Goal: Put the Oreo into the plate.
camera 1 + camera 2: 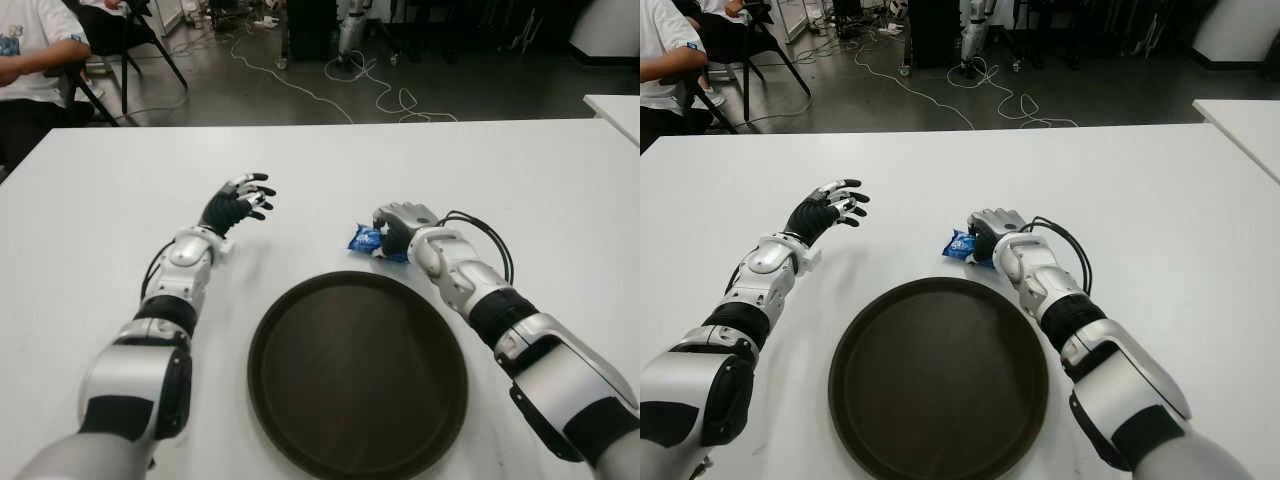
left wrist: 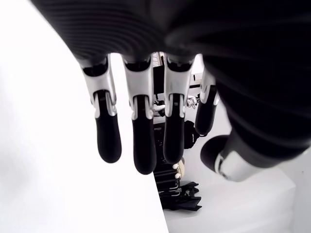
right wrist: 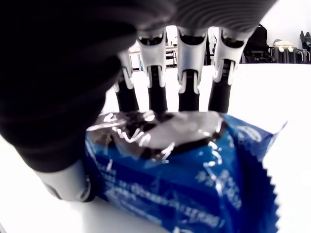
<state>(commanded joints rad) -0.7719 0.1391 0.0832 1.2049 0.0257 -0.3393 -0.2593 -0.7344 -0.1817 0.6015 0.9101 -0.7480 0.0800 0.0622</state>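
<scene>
The Oreo [image 1: 364,240] is a small blue packet lying on the white table [image 1: 520,190], just beyond the far rim of the round dark plate [image 1: 357,375]. My right hand [image 1: 388,232] sits over the packet's right side with its fingers curled around it. In the right wrist view the Oreo packet [image 3: 194,179] fills the space under the palm, the fingers [image 3: 187,97] pressing its far side and the thumb at its near corner. The packet looks to be touching the table. Left of the plate, my left hand [image 1: 240,203] hovers with its fingers [image 2: 141,141] spread and holding nothing.
A person [image 1: 35,50] sits on a chair beyond the table's far left corner. Cables [image 1: 380,95] trail over the dark floor behind the table. Another white table's corner [image 1: 615,110] shows at the right edge.
</scene>
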